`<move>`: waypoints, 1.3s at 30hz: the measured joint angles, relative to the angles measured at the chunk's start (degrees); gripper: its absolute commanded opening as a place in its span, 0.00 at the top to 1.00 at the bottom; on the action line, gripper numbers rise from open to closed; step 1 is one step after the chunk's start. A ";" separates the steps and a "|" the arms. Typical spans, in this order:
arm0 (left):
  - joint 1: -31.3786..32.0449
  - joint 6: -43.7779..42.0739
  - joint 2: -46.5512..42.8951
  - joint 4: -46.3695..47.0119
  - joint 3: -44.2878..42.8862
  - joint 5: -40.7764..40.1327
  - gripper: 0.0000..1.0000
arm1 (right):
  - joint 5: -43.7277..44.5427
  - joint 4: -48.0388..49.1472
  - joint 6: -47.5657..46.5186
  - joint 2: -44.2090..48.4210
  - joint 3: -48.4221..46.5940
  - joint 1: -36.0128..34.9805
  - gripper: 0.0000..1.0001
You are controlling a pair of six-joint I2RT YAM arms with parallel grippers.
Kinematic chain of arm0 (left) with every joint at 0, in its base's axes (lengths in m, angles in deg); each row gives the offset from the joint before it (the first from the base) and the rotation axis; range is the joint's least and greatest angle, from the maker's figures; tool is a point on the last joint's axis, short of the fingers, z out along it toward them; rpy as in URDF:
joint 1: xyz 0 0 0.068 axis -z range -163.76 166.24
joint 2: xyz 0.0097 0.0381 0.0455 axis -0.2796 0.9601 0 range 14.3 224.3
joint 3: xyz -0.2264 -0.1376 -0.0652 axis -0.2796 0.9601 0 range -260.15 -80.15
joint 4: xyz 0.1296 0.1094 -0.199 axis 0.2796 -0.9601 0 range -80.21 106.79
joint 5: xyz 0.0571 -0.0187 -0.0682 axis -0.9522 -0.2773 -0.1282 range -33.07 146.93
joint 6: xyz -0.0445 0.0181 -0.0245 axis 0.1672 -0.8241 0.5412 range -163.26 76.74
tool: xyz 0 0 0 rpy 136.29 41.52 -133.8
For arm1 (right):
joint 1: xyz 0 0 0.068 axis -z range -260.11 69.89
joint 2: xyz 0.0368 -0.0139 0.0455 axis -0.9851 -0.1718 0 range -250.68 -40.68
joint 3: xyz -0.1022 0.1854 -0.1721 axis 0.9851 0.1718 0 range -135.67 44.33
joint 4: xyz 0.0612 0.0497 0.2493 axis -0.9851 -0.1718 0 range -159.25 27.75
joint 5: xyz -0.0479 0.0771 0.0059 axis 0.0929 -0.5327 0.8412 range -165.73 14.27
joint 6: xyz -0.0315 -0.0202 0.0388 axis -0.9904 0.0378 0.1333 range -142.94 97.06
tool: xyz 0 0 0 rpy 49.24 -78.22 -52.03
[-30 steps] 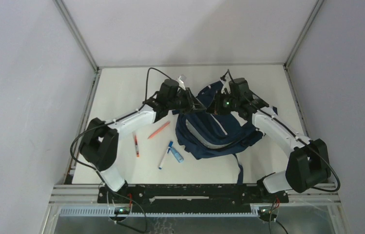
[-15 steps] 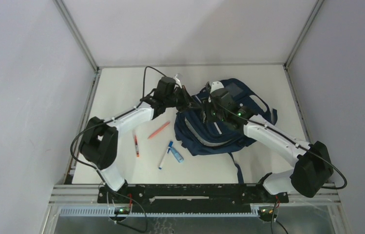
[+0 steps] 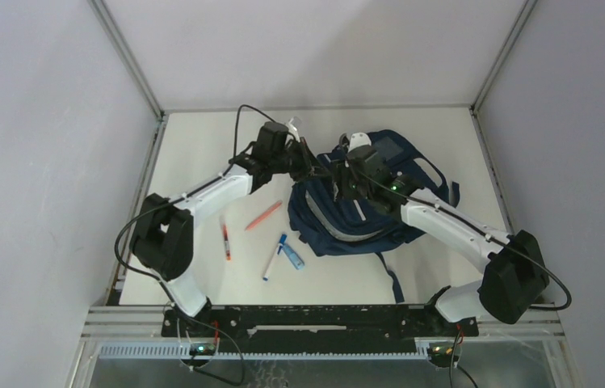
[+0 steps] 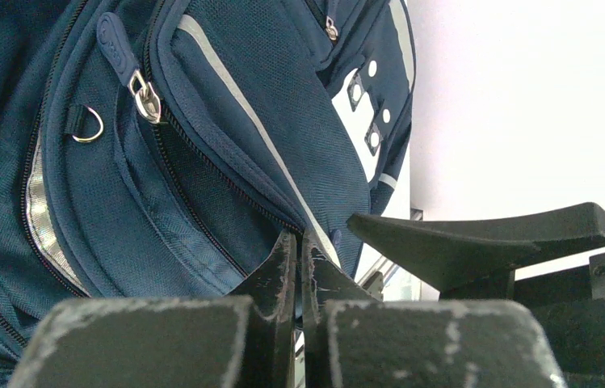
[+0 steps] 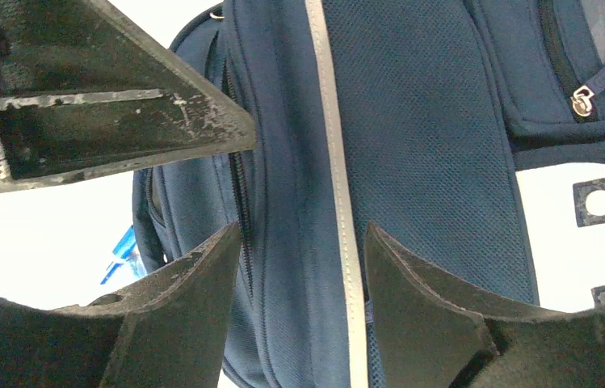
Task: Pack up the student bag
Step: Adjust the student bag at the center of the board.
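The student bag [image 3: 363, 212] is a navy-blue backpack with a pale zipper stripe, lying on the table right of centre. My left gripper [image 3: 313, 166] is at its upper left edge. In the left wrist view my left gripper [image 4: 300, 239] is shut, pinching a fold of the bag [image 4: 202, 137] by a zipper seam. My right gripper [image 3: 339, 181] hovers just right of it over the bag. In the right wrist view my right gripper [image 5: 303, 242] is open, its fingers either side of the stripe and a zipper on the bag [image 5: 412, 121].
Left of the bag on the table lie an orange pen [image 3: 263, 216], a red-and-black pen [image 3: 224, 239], a blue-and-white marker [image 3: 273, 257] and a small light-blue item [image 3: 293, 259]. A bag strap [image 3: 394, 283] trails toward the near edge. Walls enclose the table.
My right gripper has turned and opened over the bag's upper left, beside my left gripper. The bag has shifted a little; its square front panel now shows.
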 measured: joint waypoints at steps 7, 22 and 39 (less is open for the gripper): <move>-0.04 -0.04 0.00 -0.02 -0.04 0.28 1.00 | 1.20 0.63 0.02 -2.62 -0.35 -1.05 0.61; 0.02 -4.68 3.43 -2.93 -8.68 5.86 1.00 | -2.14 -4.17 0.46 0.17 -3.87 1.88 1.00; -2.69 -16.92 4.74 -16.39 -16.87 -0.57 0.21 | -11.63 -12.41 4.66 -1.88 -10.84 8.44 1.00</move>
